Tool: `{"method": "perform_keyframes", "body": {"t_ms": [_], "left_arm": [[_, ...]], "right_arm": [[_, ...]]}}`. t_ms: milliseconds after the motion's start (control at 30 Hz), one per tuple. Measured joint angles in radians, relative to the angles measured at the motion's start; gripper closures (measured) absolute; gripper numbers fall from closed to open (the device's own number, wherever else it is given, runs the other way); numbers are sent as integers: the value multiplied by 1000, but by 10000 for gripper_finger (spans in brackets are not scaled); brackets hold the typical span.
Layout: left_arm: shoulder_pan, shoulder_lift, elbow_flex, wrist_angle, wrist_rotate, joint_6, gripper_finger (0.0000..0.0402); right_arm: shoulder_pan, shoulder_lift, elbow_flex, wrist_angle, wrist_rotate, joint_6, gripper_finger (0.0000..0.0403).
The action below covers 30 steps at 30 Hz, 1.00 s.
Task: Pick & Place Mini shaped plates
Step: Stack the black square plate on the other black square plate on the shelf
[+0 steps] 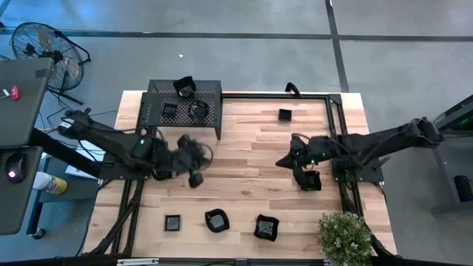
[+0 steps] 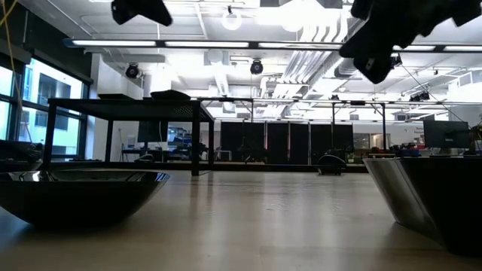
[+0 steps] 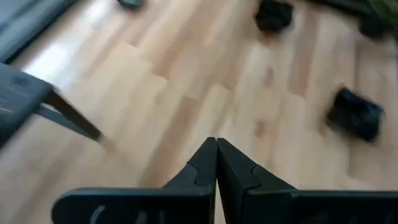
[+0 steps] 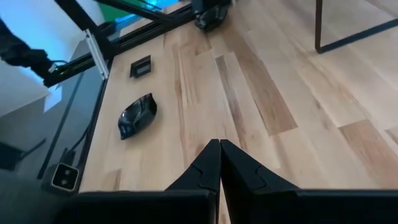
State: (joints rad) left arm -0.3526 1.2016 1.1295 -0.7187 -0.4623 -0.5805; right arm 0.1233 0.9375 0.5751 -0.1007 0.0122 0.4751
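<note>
Both arms hover mid-table, left end effector (image 1: 194,177) and right end effector (image 1: 309,179) closed and empty. Mini shaped plates (image 1: 216,220) wait along the near edge; others sit on the rack (image 1: 159,111). Next pick needs fingers opened.

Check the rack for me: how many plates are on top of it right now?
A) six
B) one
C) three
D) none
C: the high view shows three black plates on the rack, one at its far edge, a square one and a round one beside it.
</note>
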Motion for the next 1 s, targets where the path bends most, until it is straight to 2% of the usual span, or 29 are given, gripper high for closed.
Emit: {"method": "perform_keyframes", "body": {"t_ms": [267, 433, 600, 800, 1000], "left_arm": [[-223, 11, 0, -162, 133, -100, 401], [-414, 10, -22, -213, 141, -272, 401], [-570, 12, -169, -129, 138, -488, 401], [-610, 12, -362, 78, 210, -675, 389], [-610, 34, -455, 95, 246, -737, 335]], "right_arm": [[205, 23, 0, 10, 255, 193, 401], [285, 86, 0, 28, 306, 262, 401], [324, 161, 0, 100, 341, 285, 401], [330, 229, 0, 222, 356, 285, 400], [329, 246, 0, 237, 365, 285, 400]]}}
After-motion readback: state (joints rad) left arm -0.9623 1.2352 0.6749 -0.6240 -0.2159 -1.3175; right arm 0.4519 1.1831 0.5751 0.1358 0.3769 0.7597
